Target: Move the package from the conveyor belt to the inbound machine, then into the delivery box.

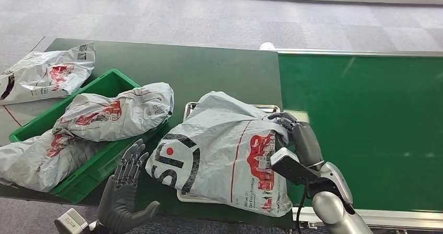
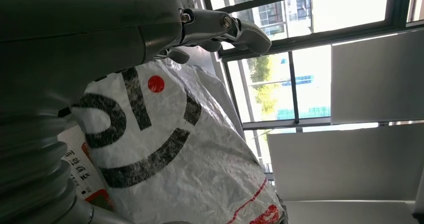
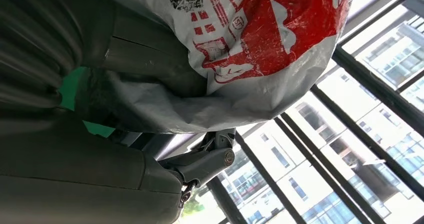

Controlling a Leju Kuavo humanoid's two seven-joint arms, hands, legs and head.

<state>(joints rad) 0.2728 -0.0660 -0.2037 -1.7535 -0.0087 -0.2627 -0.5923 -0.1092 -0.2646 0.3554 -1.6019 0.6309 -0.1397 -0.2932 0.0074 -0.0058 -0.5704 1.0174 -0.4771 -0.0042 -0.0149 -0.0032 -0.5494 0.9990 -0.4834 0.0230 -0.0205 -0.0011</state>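
The package (image 1: 224, 150) is a soft, crinkly bag; my right hand (image 1: 298, 135) grips its edge, and my left hand (image 1: 125, 184) has its fingers (image 1: 130, 163) open beside it.

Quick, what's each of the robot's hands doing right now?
Left hand: open, fingers spread beside the grey package, holding nothing.
Right hand: grips the package's right edge.

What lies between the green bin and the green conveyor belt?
In the head view, the grey package on a metal tray lies between the green bin and conveyor belt.
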